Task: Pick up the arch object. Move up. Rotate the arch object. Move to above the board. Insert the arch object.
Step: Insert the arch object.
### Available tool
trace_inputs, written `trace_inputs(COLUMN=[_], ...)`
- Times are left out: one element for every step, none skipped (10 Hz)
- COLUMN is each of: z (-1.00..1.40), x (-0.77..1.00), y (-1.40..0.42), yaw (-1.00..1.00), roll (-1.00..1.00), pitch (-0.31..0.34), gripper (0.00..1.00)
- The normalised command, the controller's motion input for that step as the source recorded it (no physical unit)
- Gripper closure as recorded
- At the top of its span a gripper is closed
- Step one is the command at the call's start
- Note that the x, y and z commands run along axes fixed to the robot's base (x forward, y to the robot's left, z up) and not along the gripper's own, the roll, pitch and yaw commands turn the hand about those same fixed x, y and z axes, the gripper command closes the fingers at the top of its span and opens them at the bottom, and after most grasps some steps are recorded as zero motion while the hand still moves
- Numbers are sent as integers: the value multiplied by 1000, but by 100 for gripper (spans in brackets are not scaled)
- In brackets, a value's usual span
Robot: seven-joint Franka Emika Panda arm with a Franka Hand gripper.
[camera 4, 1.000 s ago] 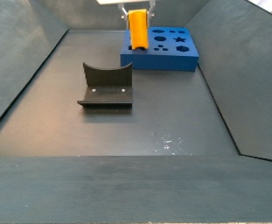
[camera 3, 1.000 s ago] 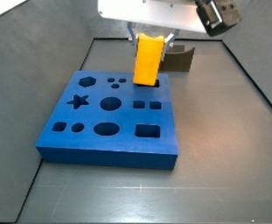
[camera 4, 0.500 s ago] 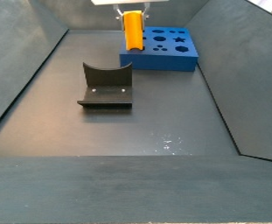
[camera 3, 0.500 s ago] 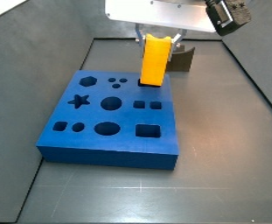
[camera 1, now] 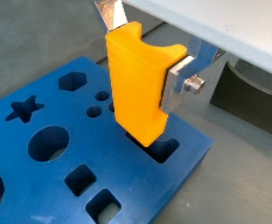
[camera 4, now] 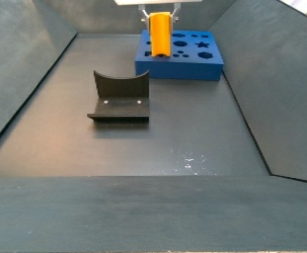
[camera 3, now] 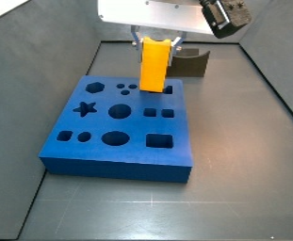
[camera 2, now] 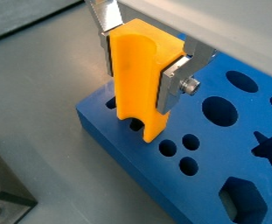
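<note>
The gripper is hanging over the far edge of the thick blue square board, its silver fingers clamping the bright orange-yellow arch block. The block is standing upright with its lower end at a cut-out near that edge, apparently so it can slide straight down.

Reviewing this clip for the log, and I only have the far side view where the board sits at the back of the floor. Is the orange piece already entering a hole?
Observer: In a wrist view the arch object has its lower end right at a cut-out near the edge of the board; how deep it sits I cannot tell.
Operator: Is it gripped properly?
Observer: Yes, the gripper is clamped on its upper part, one silver finger flat against each side.
Operator: Which holes are beside it?
Observer: In a side view, three small round holes and a star lie beside it on the board.
</note>
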Motion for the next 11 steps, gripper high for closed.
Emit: trace_inputs(z=[-626,-643,-703,-697,-700,-797,-974,-1000,-777,-320,0], x=[197,277,254,251,169,0,-9,-3,0,0,0], y=[0,0,0,0,0,0,0,0,0,40,0], yaw=[0,0,0,0,0,0,0,0,0,0,0], roll=[-233,-227,-207,-207,-150,-30,0,0,-73,-191,-21], pitch=[-114,-109,-100,-94,-86,-50,-26,-49,-47,-59,0], gripper=[100,100,100,100,100,100,100,100,100,100,100])
